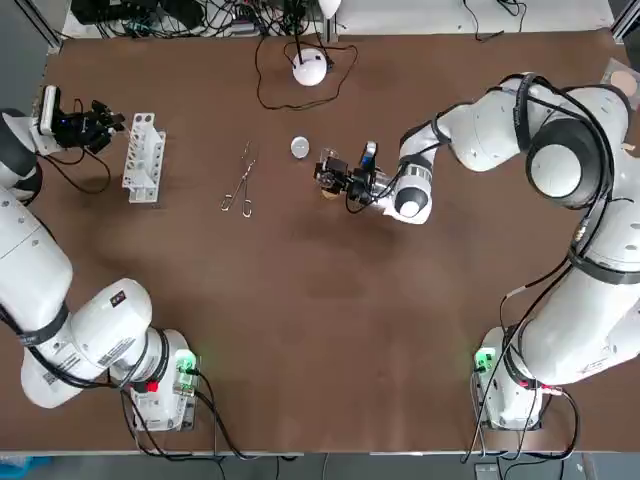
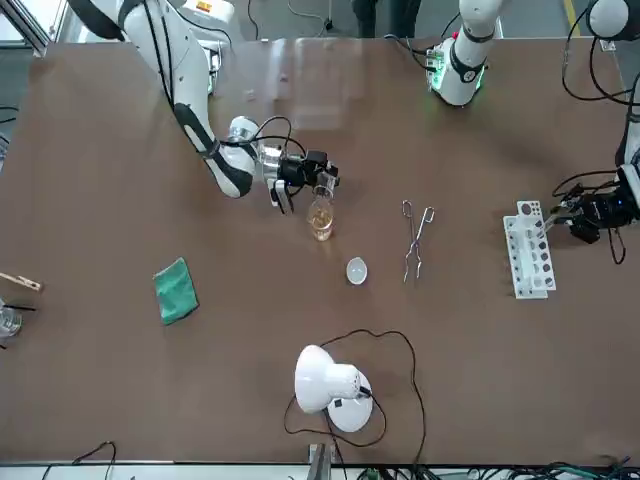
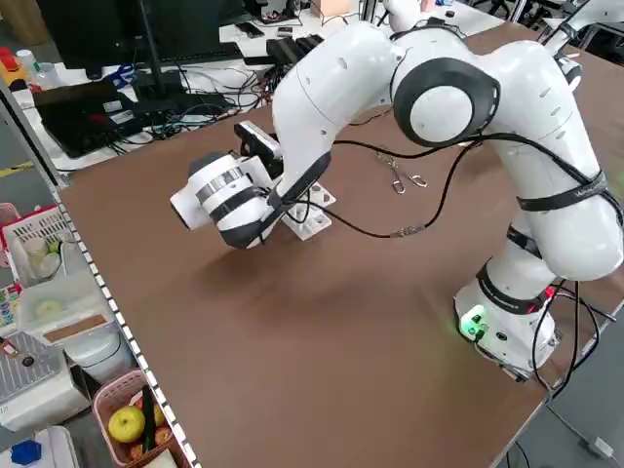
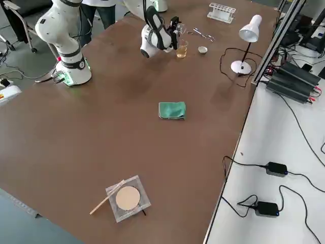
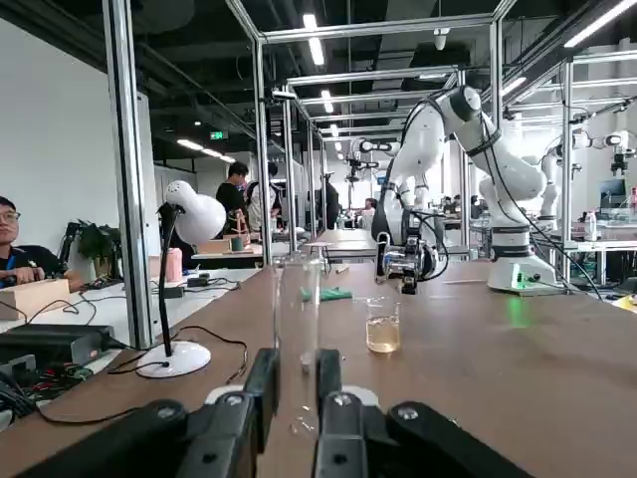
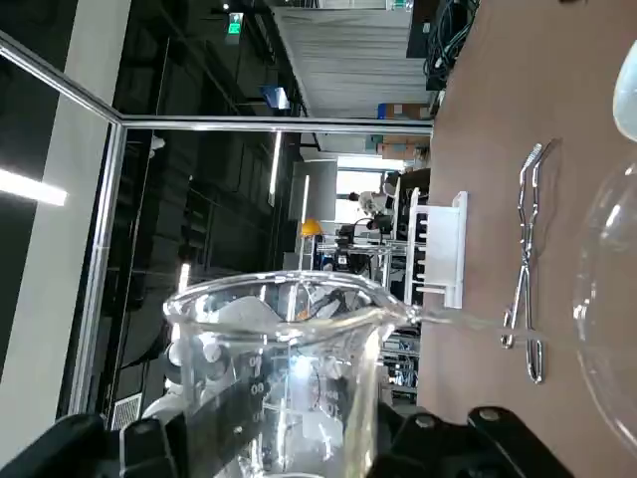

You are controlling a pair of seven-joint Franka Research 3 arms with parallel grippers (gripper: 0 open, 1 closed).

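The right gripper (image 1: 330, 176), closed on a beaker (image 6: 284, 358), holds its spout tipped over the cup (image 2: 320, 222); the left gripper (image 1: 108, 120), at the table's 9 o'clock, clamps a tube (image 5: 299, 309) upright by the rack (image 1: 143, 160).

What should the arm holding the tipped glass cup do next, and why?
Probably roll the clear glass beaker back upright. The right gripper is shut on it, tipped sideways with its spout down over the glass of amber liquid, and it looks empty. The left gripper, by the white rack, holds a clear test tube.
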